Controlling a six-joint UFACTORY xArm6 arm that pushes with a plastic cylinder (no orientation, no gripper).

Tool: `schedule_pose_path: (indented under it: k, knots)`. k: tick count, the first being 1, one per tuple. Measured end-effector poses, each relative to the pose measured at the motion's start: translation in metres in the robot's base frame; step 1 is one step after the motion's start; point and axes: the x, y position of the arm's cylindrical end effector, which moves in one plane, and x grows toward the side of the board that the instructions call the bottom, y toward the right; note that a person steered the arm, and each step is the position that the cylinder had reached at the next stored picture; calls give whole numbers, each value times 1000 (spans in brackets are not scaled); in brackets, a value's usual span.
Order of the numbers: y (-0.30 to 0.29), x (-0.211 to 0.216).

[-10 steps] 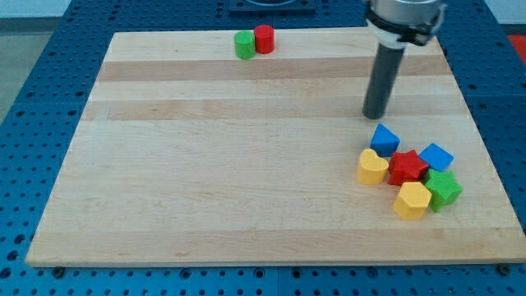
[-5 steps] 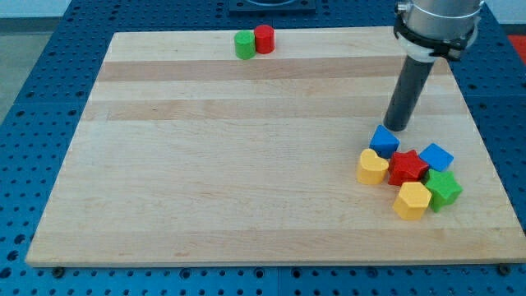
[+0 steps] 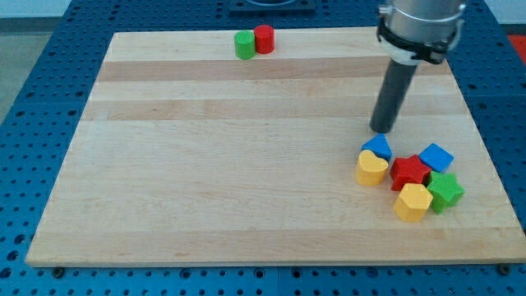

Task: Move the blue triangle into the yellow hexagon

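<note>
The blue triangle [image 3: 378,147] lies at the right of the wooden board [image 3: 246,148], touching the top of a yellow heart [image 3: 371,168]. The yellow hexagon [image 3: 412,201] lies below and to the right of it, with a red star [image 3: 409,172] between them. My tip [image 3: 380,130] stands just above the blue triangle, close to its top edge.
A blue cube [image 3: 436,157] and a green star [image 3: 446,191] sit at the right of the cluster. A green cylinder [image 3: 244,45] and a red cylinder [image 3: 264,39] stand together at the board's top edge.
My tip swung right, then came back left to the top of the blue triangle. The blue triangle slid down against the yellow heart, and the star moved slightly right.
</note>
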Motion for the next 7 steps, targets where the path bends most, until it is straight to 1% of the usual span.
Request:
schedule_pose_path:
  k: [1, 3, 5, 7]
  knots:
    - [-22, 4]
    - [-12, 60]
    - [-21, 59]
    - [0, 92]
